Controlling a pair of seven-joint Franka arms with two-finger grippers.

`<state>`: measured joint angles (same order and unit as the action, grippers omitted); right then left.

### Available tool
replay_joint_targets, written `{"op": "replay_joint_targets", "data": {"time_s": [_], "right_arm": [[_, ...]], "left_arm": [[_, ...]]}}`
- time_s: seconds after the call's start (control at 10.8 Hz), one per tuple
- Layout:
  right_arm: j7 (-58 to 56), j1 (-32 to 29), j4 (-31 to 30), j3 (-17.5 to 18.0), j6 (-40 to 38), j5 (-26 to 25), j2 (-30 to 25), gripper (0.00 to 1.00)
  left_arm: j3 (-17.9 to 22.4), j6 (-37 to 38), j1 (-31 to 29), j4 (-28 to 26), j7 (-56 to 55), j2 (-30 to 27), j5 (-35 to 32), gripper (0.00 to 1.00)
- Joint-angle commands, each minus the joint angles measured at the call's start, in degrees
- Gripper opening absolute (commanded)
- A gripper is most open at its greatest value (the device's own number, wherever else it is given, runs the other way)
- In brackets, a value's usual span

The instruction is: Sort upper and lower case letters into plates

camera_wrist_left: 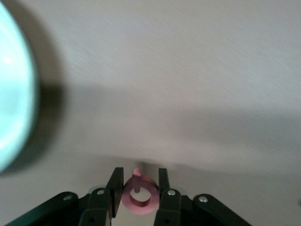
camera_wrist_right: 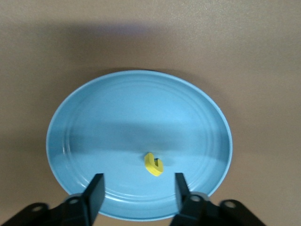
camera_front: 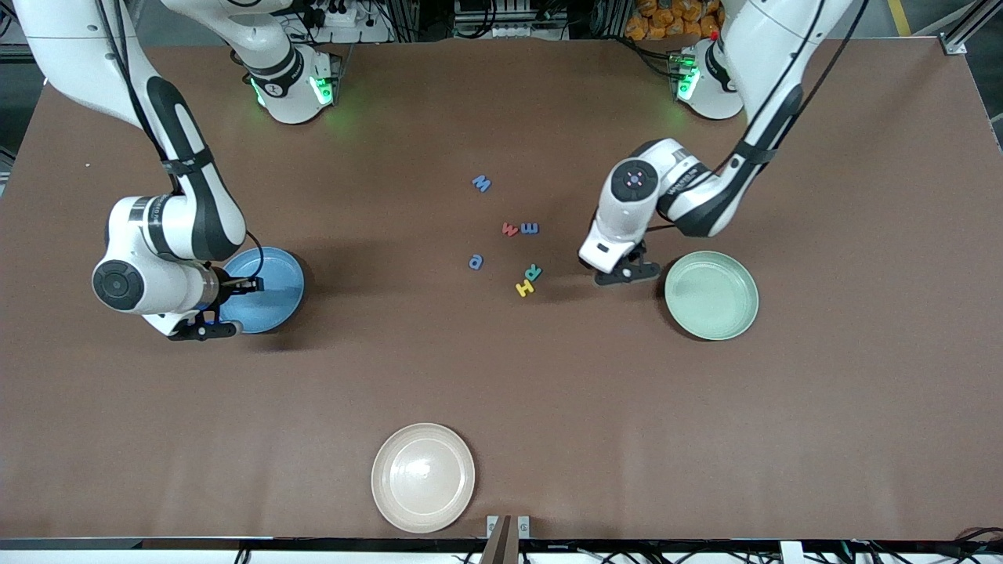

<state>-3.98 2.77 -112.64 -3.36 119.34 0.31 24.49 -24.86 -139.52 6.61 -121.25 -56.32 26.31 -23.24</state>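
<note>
Brown table (camera_front: 501,376): yellow letter (camera_wrist_right: 154,165) in blue plate (camera_wrist_right: 94,122) under spread right claw (camera_wrist_right: 138,193); left claw (camera_wrist_left: 140,190) gripping pink letter (camera_wrist_left: 138,195).

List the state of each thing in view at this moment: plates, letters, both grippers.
blue plate: holds one yellow letter.
mint green plate: empty.
cream-white plate: empty.
loose letters: six lying on the table between the blue and mint plates.
left gripper: shut on a red letter, over the table beside the mint plate.
right gripper: open, over the blue plate.
</note>
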Motion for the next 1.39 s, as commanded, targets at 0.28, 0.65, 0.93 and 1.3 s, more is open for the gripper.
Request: {"op": "replay_joint_targets", "data": {"time_s": [0.28,0.65,0.93,1.3], "right_arm": [[10.09,4.34,5.84,3.78,-5.43,7.68,-1.9,0.65],[34.07,13.37,10.32,9.68,-3.86,7.95,0.02,0.63],[45.97,21.56,13.5,10.91,3.05,9.97,5.38,0.63],[55.55,27.1,15.77,12.41,8.96,9.71,12.06,0.62]], "left_arm": [[-1.07,9.35,-12.03,3.38,18.57,-2.93,1.26,0.17],[-1.07,9.0,-17.06,3.56,22.31,-1.79,1.35,1.0],[-1.07,9.0,-16.98,3.56,21.87,-2.22,1.62,1.0],[-0.98,9.0,-17.41,3.56,21.69,-2.31,1.7,1.0]]}}
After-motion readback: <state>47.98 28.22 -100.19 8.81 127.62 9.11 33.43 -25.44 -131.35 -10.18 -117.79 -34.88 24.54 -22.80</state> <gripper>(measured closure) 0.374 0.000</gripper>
